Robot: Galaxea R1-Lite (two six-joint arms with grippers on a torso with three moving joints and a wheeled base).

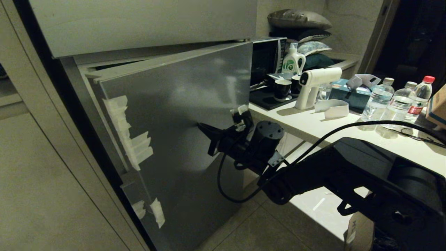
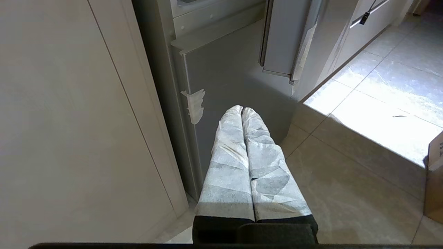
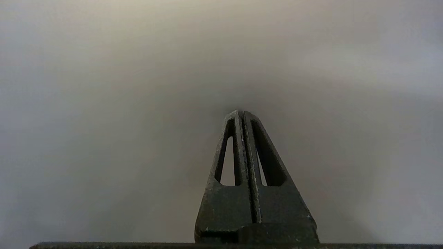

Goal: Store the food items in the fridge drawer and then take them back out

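The fridge drawer and the food items are out of view. A grey metal fridge door panel (image 1: 174, 115) with white tape scraps (image 1: 134, 148) stands slightly ajar, its top edge showing. My right gripper (image 1: 200, 125) is shut and empty, with its tips at the face of this panel near its middle. In the right wrist view the shut right gripper (image 3: 241, 112) points at a plain grey surface that fills the picture. My left gripper (image 2: 242, 109), wrapped in white tape, is shut and empty. It hangs parked low over the floor in front of the lower fridge panel (image 2: 235, 76).
A white counter (image 1: 313, 127) to the right of the fridge carries water bottles (image 1: 379, 97), a white spray gun (image 1: 313, 85), dark mugs (image 1: 281, 89) and a microwave (image 1: 266, 59). A cardboard box (image 2: 434, 180) stands on the tiled floor. A pale cabinet wall (image 1: 41, 174) runs along the left.
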